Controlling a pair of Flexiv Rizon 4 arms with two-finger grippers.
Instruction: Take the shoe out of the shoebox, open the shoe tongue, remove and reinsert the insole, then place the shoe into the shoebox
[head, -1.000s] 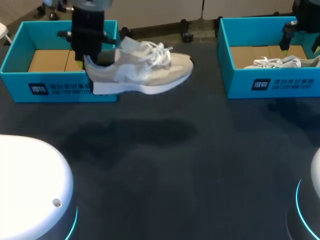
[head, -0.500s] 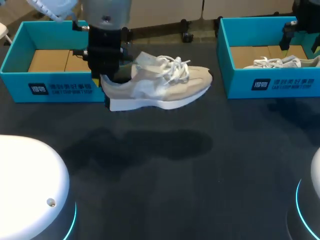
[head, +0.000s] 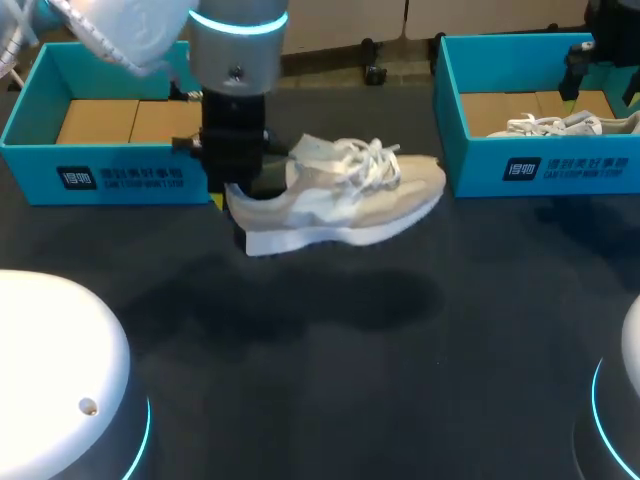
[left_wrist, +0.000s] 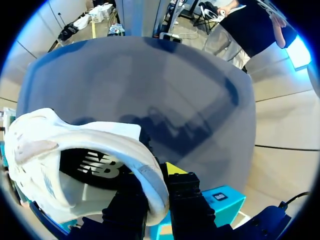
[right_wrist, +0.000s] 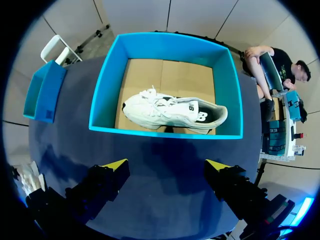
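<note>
The shoe (head: 340, 195) hangs in the air above the dark surface (head: 350, 380), just in front of the left shoebox (head: 100, 165), toe pointing toward the right shoebox (head: 540, 165). It looks light, with a soft mesh-and-suede upper over a stiffer foam sole. The padded heel collar will probably squash under pressure, and with the whole length cantilevered from that one spot the toe may droop or swing. The firmer heel back seems the surest place to hold. The left claw (head: 240, 195) pinches that collar, one finger inside and one outside, as the left wrist view shows (left_wrist: 157, 175). The right claw (right_wrist: 166, 167) is spread wide and empty above the right shoebox, where a second shoe (right_wrist: 172, 112) lies. The inner finger's tip, the insole's edges and the tongue under the laces are hard to make out.
</note>
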